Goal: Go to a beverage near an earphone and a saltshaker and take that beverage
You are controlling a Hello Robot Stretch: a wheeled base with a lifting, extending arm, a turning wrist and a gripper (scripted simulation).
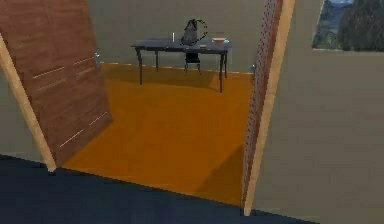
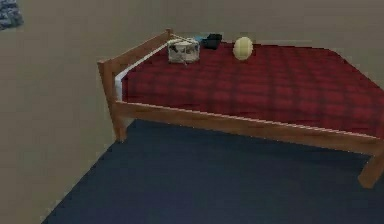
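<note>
Wheeled base facing an open doorway (image 1: 180,120), arm side facing a bed (image 2: 250,85)

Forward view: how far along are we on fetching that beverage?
Early. Done: the robot faces an open door, with orange floor beyond. In hand: the approach to the desk at the far wall; the things on it are too small to name. Left: drive in, find the beverage, take it. The bed alongside carries a ball and a basket.
</note>
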